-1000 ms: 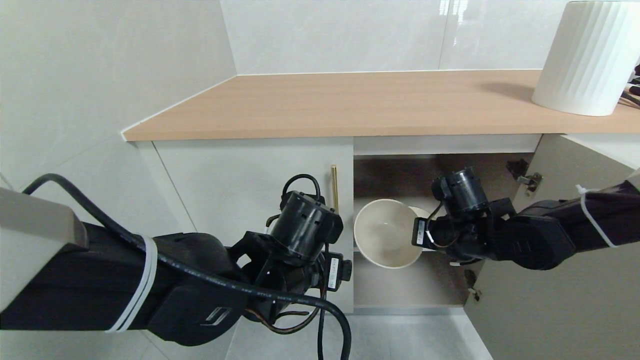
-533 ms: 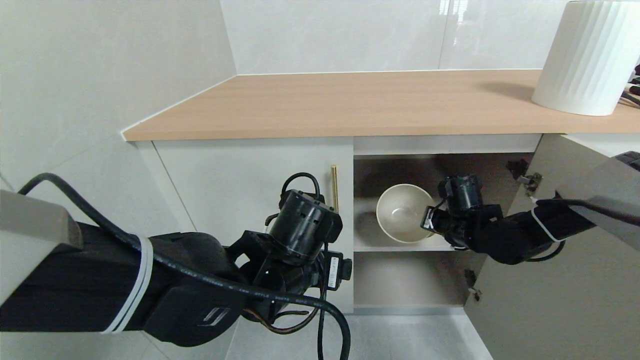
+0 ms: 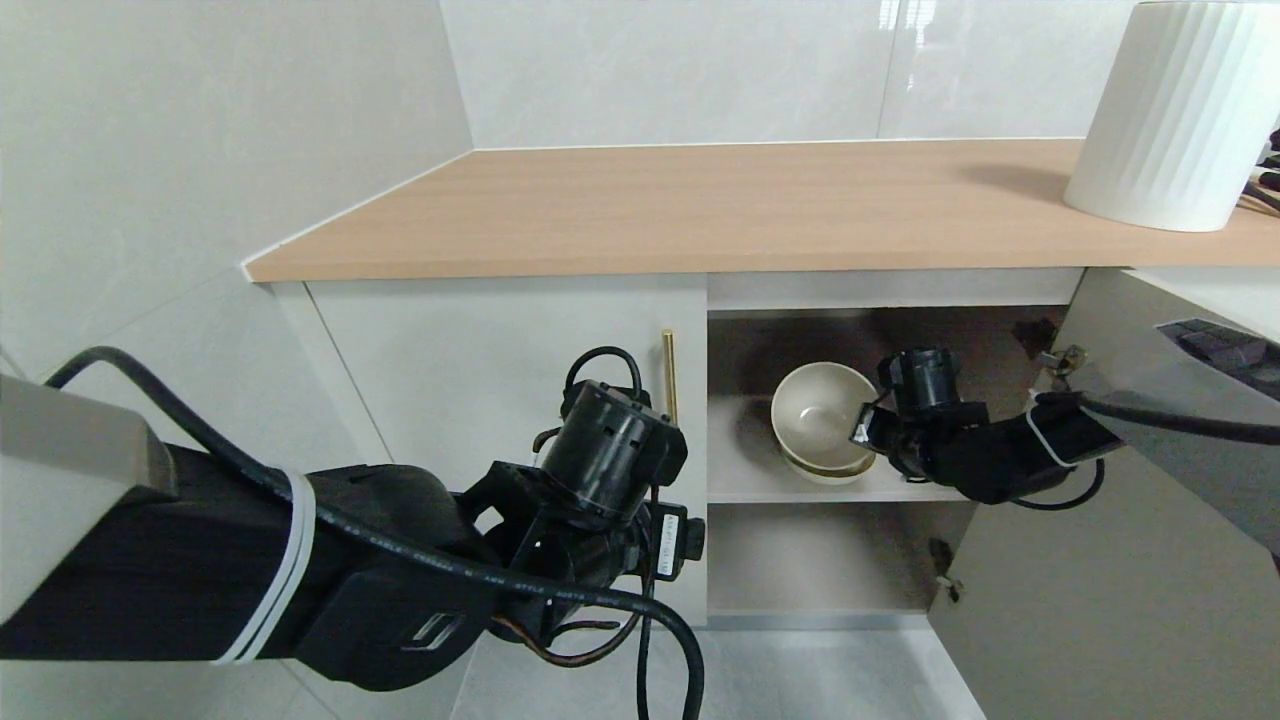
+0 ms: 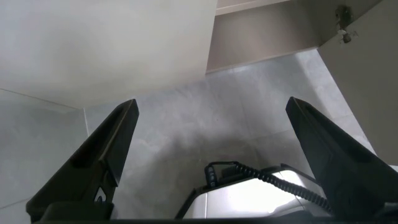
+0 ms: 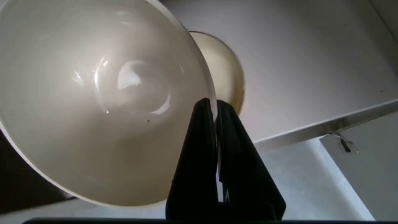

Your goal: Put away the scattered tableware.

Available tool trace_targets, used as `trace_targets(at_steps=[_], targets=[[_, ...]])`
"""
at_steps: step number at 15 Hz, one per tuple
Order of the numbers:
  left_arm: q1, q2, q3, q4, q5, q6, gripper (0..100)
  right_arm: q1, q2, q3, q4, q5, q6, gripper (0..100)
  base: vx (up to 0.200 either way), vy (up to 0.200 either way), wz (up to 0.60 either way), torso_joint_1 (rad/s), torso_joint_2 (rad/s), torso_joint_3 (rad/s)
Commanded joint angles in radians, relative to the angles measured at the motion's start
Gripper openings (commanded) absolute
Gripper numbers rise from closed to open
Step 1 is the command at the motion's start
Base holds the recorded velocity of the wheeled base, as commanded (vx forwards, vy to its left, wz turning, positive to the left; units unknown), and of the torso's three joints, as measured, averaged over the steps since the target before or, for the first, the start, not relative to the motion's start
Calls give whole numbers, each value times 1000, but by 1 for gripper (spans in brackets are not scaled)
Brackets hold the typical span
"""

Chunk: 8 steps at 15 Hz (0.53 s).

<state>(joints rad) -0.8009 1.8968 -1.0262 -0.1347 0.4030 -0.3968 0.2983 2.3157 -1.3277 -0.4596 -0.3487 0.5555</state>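
Observation:
My right gripper [image 3: 868, 432] is inside the open cabinet, shut on the rim of a cream bowl [image 3: 818, 412]. The bowl is tilted with its mouth toward me, just above another cream dish [image 3: 822, 468] lying on the cabinet shelf [image 3: 740, 482]. In the right wrist view the fingers [image 5: 214, 146] pinch the bowl [image 5: 106, 93] at its edge, and the second dish [image 5: 225, 65] shows behind it. My left gripper [image 4: 211, 162] hangs open over the grey floor in front of the shut cabinet door, with nothing between its fingers.
The right cabinet door [image 3: 1100, 560] stands open at the right. The left door [image 3: 500, 370] is shut, with a brass handle [image 3: 668, 378]. A white ribbed container [image 3: 1170, 115] stands on the wooden countertop [image 3: 700, 210]. A lower compartment [image 3: 800, 560] lies beneath the shelf.
My right arm has carried the bowl from in front of the cabinet deep into it, down over the dish on the shelf. The left arm has kept still.

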Motion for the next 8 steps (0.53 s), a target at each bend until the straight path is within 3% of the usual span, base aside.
trace_targets(at_steps=[1,8], targets=[[0,2,1,0,0,0,100,-10,31,-21,1,2,0,0,0,0,0,0,0,0],[0,2,0,0,0,-2,100,-25,56,-48,27,5,0,0,0,0,0,0,0,0]])
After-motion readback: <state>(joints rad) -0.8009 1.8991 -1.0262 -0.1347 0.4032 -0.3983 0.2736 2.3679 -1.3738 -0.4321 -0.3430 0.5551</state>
